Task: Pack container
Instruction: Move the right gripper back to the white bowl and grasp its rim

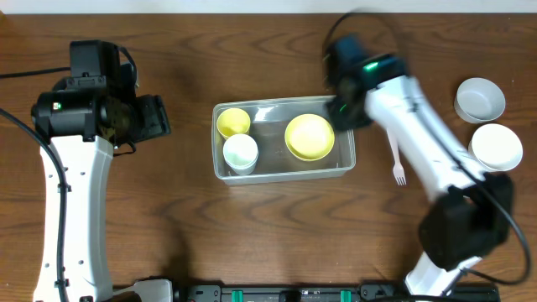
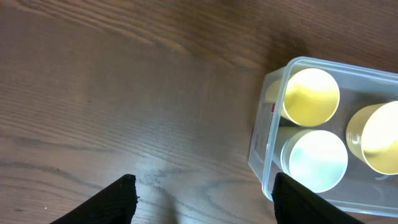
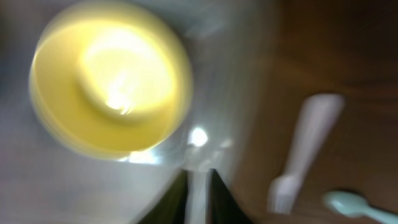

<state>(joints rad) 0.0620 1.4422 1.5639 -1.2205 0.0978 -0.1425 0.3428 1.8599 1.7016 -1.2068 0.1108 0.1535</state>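
Inside container (image 1: 285, 175): yellow bowl (image 1: 310, 137); left fingers (image 2: 118, 200) spread; right fingers (image 3: 169, 206) blurred, state unclear.

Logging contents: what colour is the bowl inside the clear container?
Yellow; the bowl in the container shows best in the overhead view.

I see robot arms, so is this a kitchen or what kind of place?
Probably a robot lab, not a kitchen: a left arm and right arm stand at a wooden table with a clear container.
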